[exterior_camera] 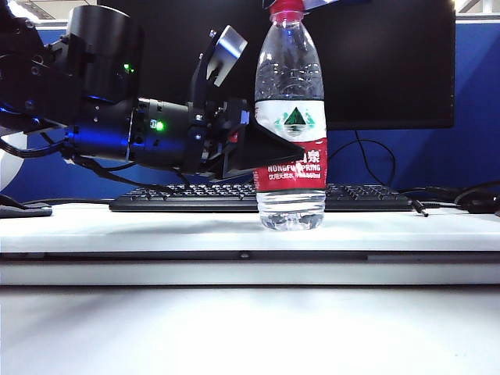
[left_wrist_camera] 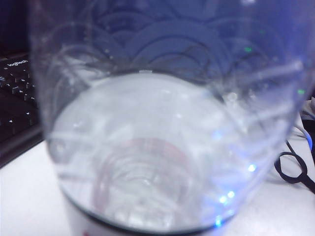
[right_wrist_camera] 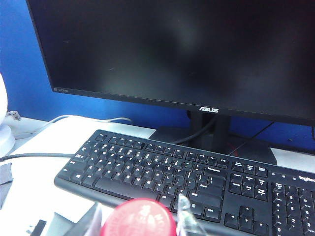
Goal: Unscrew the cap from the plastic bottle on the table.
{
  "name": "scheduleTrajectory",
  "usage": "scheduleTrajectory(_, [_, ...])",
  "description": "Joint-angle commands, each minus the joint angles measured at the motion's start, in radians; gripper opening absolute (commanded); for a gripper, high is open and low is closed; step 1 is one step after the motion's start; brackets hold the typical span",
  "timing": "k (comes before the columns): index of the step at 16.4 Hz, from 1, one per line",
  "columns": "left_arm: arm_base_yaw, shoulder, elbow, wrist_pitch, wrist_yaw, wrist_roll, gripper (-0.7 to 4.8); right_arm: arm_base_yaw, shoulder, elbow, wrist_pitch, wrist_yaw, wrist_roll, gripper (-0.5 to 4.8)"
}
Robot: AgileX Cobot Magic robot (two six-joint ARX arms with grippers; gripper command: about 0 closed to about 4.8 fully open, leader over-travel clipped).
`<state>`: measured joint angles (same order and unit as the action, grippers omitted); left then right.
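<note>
White table (exterior_camera: 94,226) is seen in front of a blue wall, with a black keyboard (exterior_camera: 195,197) and a dark monitor (right_wrist_camera: 172,49) behind. The plastic bottle (exterior_camera: 291,117) stands upright near the front edge, long axis vertical, red cap (exterior_camera: 286,9) up and still on; it looks empty. The left gripper (exterior_camera: 269,152) is clamped on the bottle at label height; its fingers are hidden in the wrist view by the blurred bottle wall. The right gripper (right_wrist_camera: 140,216) sits at the cap, mostly cut off; its grip cannot be judged.
</note>
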<state>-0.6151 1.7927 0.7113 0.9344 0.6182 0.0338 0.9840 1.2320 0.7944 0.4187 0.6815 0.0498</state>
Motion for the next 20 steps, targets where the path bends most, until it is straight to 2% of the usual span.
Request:
scheduleTrajectory(1, [0.0, 0.006, -0.005, -0.065, -0.012, 0.011, -0.05, 0.002, -0.002, 0.006, -0.007, 0.005, 0.002, 2.01])
scheduleTrajectory(2, [0.0, 0.006, -0.005, -0.065, -0.012, 0.011, -0.05, 0.002, -0.002, 0.006, -0.006, 0.005, 0.002, 1.98])
scheduleTrajectory(4, [0.0, 0.006, -0.005, -0.065, -0.012, 0.011, -0.05, 0.002, -0.002, 0.006, -0.012, -0.003, 0.003, 1.05])
scheduleTrajectory(5, [0.0, 0.006, -0.005, -0.065, -0.011, 0.011, -0.05, 0.002, -0.002, 0.006, -0.014, -0.005, 0.003, 0.92])
scheduleTrajectory(14, [0.0, 0.006, -0.005, -0.066, 0.011, 0.011, -0.05, -0.001, -0.013, 0.006, -0.072, -0.065, 0.0, 0.8])
scheduleTrajectory(18, [0.0, 0.006, -0.005, -0.066, 0.014, 0.011, -0.05, -0.045, -0.065, 0.006, -0.166, -0.167, -0.002, 0.8])
scheduleTrajectory(20, [0.0, 0.006, -0.005, -0.066, 0.014, 0.011, -0.05, -0.1, -0.093, 0.006, -0.216, -0.259, 0.001, 0.8])
